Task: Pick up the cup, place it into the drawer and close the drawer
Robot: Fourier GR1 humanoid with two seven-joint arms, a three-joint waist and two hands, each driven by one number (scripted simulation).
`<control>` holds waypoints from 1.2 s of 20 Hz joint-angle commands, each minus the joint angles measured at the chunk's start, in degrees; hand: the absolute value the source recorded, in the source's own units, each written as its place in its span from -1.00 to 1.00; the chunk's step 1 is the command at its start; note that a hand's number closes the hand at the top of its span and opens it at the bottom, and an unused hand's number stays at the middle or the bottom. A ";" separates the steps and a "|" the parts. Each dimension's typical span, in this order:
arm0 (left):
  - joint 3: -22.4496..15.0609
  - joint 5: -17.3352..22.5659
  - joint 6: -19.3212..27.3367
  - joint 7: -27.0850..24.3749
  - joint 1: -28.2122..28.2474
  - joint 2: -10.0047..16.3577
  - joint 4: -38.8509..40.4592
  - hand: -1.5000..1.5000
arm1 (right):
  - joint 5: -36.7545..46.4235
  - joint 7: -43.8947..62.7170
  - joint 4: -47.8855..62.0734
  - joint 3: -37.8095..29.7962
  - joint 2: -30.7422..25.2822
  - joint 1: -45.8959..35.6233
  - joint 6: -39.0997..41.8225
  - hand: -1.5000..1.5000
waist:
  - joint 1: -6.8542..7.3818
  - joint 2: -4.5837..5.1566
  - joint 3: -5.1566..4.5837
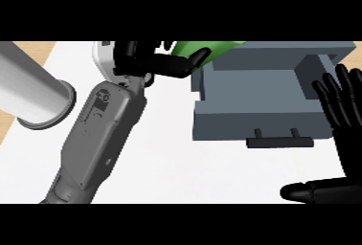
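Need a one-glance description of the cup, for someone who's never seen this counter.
Find the grey-blue drawer standing open right of centre, its black handle on the near side. At its far left corner the left hand is curled round the cup, hiding part of it. The cup is the only bright green thing; everything near it is grey, black or white.

Green cup [200,48] at black left hand [157,62]; blue-grey drawer [262,119], black handle [279,142] beside black right hand [346,122]; white counter [184,172], grey forearm [99,134].
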 commanded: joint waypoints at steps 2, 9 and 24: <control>1.68 -1.47 0.78 3.09 -8.56 -0.33 8.43 1.00 | 2.54 1.10 -0.60 1.86 1.07 -1.44 -1.92 -1.00 | -0.03 0.08 0.00; -7.09 6.41 10.10 -2.23 -14.83 -0.74 19.78 1.00 | -4.03 4.83 -0.83 -2.16 -1.87 -3.19 0.24 -1.00 | -1.47 0.20 0.01; -16.70 16.31 9.93 -8.89 -22.77 -0.75 39.69 1.00 | -1.44 -2.23 5.84 -1.40 -0.97 -4.98 1.56 -1.00 | -3.05 0.85 0.06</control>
